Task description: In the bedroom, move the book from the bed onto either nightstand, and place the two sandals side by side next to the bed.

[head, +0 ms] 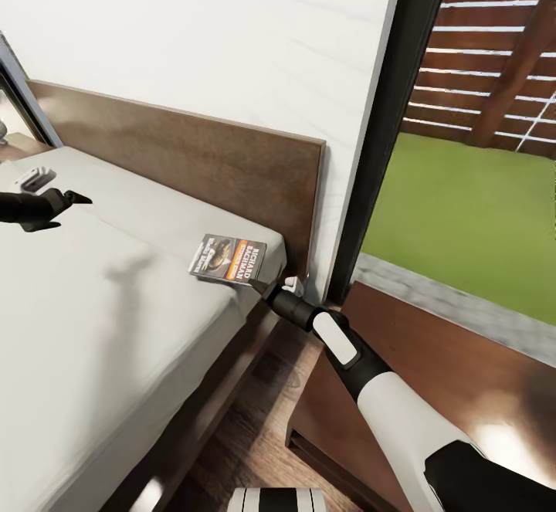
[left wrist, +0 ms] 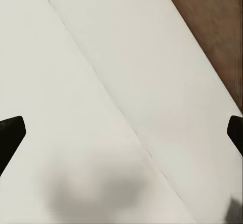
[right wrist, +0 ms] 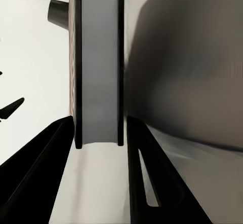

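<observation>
1. The paperback book, centre of the head view, is raised off the grey mattress near the headboard.
2. The right gripper clamps the book's edge; in the right wrist view its fingers close on the book seen edge-on.
3. The left gripper, at the left edge, hovers over the mattress, jaws spread wide.
4. The nightstand stands lower right, beside the bed.
</observation>
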Controlling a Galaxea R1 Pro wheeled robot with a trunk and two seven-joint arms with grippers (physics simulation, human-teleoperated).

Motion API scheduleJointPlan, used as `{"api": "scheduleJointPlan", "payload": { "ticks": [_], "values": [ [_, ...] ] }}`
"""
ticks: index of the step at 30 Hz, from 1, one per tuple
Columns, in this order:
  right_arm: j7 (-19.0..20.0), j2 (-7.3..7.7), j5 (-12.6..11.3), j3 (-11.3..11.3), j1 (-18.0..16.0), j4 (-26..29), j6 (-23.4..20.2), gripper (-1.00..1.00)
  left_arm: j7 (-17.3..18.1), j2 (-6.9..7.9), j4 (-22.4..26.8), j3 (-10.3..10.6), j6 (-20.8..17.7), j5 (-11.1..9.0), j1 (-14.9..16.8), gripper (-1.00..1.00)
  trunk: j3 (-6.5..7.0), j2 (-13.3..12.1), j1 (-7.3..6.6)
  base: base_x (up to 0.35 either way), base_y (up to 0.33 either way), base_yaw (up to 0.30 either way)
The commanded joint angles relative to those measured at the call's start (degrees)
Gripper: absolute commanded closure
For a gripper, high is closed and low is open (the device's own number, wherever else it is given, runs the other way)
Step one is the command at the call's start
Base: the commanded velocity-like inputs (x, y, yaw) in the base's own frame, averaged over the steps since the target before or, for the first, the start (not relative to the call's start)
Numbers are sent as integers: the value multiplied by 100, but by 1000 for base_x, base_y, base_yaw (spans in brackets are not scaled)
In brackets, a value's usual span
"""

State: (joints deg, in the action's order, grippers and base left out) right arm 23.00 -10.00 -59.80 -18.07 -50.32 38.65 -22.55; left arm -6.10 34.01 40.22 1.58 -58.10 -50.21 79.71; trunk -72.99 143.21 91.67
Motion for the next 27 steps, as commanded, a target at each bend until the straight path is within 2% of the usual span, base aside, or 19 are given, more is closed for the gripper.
{"api": "scheduleJointPlan", "payload": {
  "ticks": [1, 15, 27],
  "values": [
    [2, 0, -33, -4, -4, -5, -22, 100, -51, 10, 8, 17, -12, -60, 2, -100, 14, -39, -23, 0, 0, 0],
    [10, 0, -40, -4, -3, -1, -23, 100, -32, 18, -2, 36, -23, -59, -2, -100, 265, -600, -330, 0, 0, 0],
    [12, 0, -48, -4, 2, 2, -36, 100, -18, 30, -408, 242, -26, -63, -16, -100, 481, -1082, -594, 0, 0, 0]
  ]
}}
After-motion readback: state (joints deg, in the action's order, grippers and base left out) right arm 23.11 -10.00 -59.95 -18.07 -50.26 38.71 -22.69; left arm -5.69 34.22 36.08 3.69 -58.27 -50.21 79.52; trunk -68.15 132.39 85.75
